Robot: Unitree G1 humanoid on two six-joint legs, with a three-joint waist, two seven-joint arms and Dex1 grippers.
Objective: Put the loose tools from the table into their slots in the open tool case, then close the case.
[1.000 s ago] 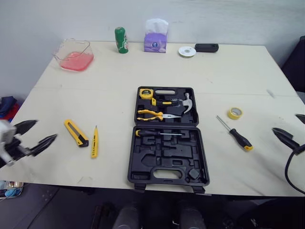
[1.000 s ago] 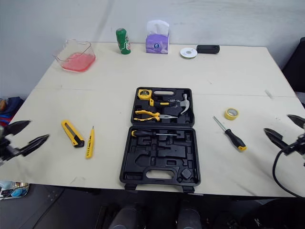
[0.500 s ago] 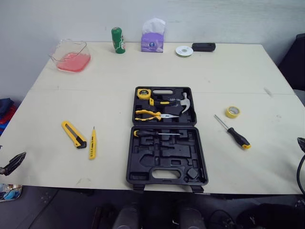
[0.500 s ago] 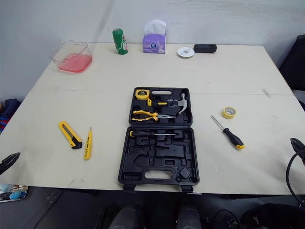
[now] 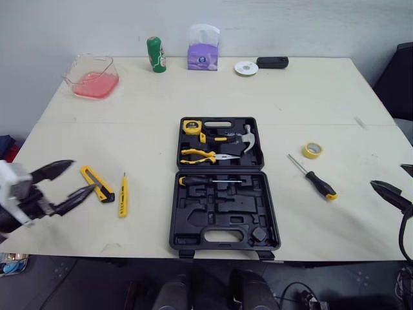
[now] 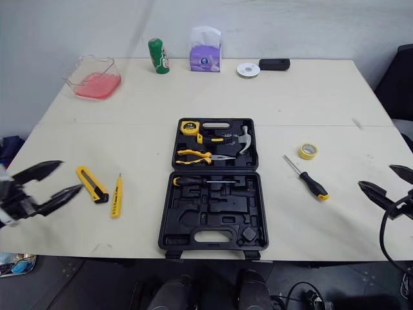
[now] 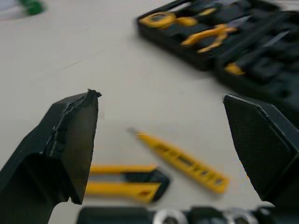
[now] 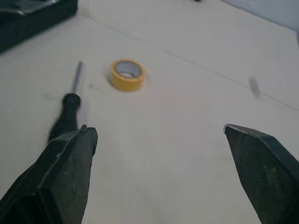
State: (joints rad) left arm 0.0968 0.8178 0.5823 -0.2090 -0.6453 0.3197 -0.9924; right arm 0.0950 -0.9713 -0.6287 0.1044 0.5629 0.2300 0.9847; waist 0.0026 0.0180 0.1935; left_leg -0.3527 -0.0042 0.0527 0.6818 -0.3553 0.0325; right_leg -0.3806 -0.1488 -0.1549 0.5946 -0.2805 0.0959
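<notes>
The left end effector [image 5: 84,175] hangs over the near left edge of the surface [image 5: 310,97], at about 9 o'clock from the tool case [image 5: 193,223]. Its fingers are spread wide and hold nothing. Just past its tips lies the box cutter [image 5: 97,183], with the yellow tester pen [image 5: 122,195] beside it at 3 o'clock. A bare strip separates both from the case.

The right end effector [image 5: 387,174] sits at the near right edge, at 3 o'clock from the case, also wide and empty. The loose screwdriver [image 5: 314,177] lies between it and the case, touching neither. The yellow tape roll [image 5: 312,150] is near its shaft tip, at about 1 o'clock.

The case lies open close to the front edge. Its near half carries a stowed screwdriver [image 5: 210,181]. The far half holds pliers [image 5: 203,154], a hammer [image 5: 248,137] and a tape measure [image 5: 191,126].

Beyond the case is a broad bare stretch. Along the far edge, from 10 to 1 o'clock, stand a pink tub [image 5: 91,76], a green bottle [image 5: 154,54], a tissue box [image 5: 202,51], a white disc [image 5: 246,68] and a black box [image 5: 271,62].
</notes>
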